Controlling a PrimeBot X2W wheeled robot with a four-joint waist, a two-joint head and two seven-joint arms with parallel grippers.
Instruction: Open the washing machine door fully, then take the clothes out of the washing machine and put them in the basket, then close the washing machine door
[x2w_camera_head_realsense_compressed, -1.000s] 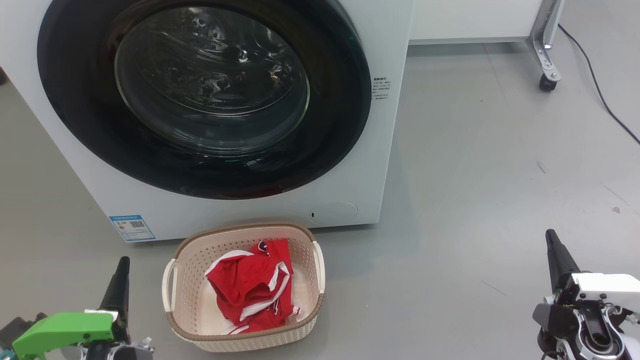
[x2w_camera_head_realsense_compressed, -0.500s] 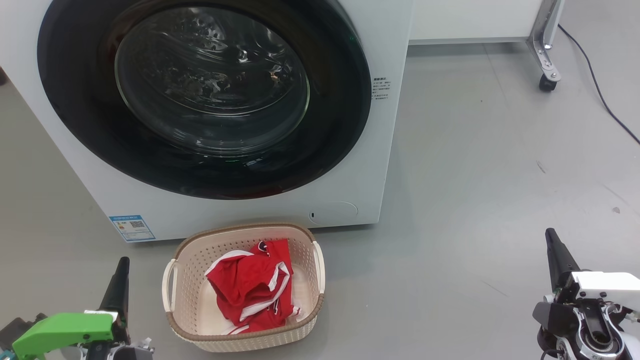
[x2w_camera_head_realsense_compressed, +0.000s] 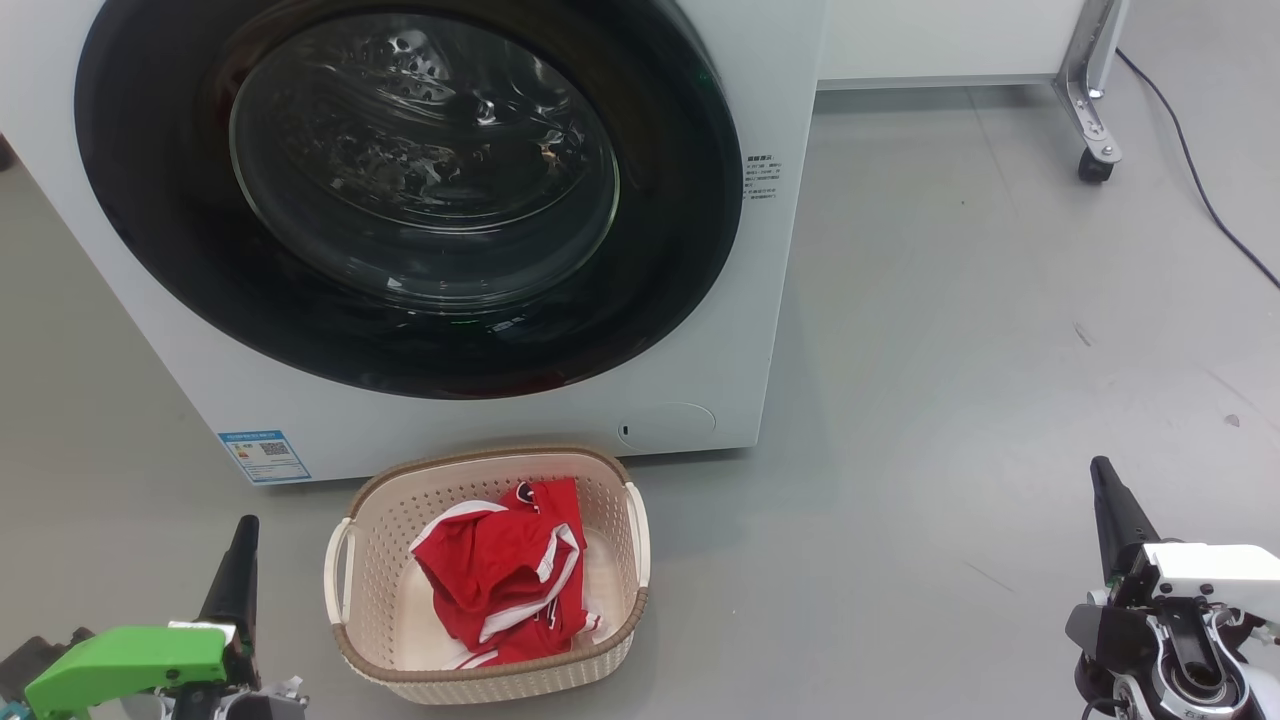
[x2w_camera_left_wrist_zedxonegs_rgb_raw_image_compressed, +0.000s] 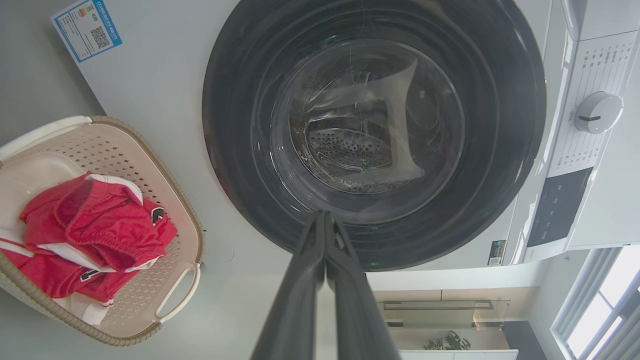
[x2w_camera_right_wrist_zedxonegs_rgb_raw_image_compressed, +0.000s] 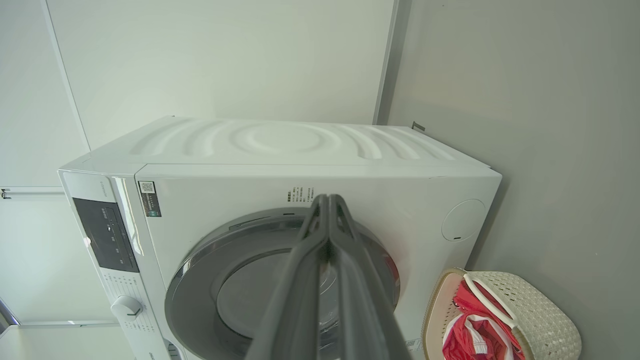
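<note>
The left gripper (x2w_camera_head_realsense_compressed: 246, 525) and right gripper (x2w_camera_head_realsense_compressed: 1101, 468) were pinched shut, empty; if unlatched, the glossy black-rimmed round door (x2w_camera_head_realsense_compressed: 660, 250) might swing open nearward.

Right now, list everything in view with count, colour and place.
washing machine: one, white, on the floor ahead
washing machine door: one, black rim, clear glass, closed on the machine
label: one, blue, machine's lower left corner
dial: one, white, on the machine's control panel
basket: one, cream, brown rim, floor before the machine
clothes: one heap, red with white trim, in the basket
cable: one, dark, floor at right
castor: one, black, upper right
left gripper: one, dark fingers, shut, lower left of head view
right gripper: one, dark fingers, shut, lower right of head view
</note>
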